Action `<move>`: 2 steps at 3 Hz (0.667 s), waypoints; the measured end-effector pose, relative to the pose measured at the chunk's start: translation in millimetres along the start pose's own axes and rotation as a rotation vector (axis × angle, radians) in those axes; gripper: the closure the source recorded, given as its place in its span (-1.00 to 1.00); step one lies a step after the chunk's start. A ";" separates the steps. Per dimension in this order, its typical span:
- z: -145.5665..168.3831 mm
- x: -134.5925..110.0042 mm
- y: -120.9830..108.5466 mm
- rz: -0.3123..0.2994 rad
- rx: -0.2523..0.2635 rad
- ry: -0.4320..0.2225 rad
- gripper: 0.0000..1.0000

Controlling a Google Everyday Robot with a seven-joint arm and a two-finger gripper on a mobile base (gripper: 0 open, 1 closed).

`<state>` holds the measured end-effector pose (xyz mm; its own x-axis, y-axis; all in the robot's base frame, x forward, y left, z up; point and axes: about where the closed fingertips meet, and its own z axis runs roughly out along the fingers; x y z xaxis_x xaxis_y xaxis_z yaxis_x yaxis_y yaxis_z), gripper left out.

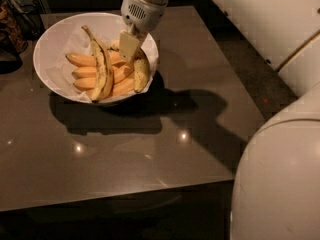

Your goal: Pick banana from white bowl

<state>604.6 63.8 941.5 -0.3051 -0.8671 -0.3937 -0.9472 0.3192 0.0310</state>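
The white bowl stands at the table's far left, lined with crinkled paper. In it the freckled yellow banana lies against the right wall. A long banana with a dark edge line lies across the middle, over several smaller orange-yellow bananas. My gripper reaches down from the white arm into the right side of the bowl. Its tip is right at the freckled banana's upper end, which it partly hides.
The bowl rests on a dark glossy table whose front edge runs near the bottom. Dark cluttered items stand at the far left. My big white arm body fills the lower right, with floor beyond the table's right edge.
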 end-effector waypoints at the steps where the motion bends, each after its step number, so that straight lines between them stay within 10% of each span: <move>1: -0.8 0.5 0.0 -0.001 0.001 -0.001 1.00; 2: -24.8 6.1 -6.6 -0.073 0.013 -0.010 1.00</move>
<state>606.6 46.9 961.6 -0.2345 -0.8845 -0.4033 -0.9654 0.2606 -0.0102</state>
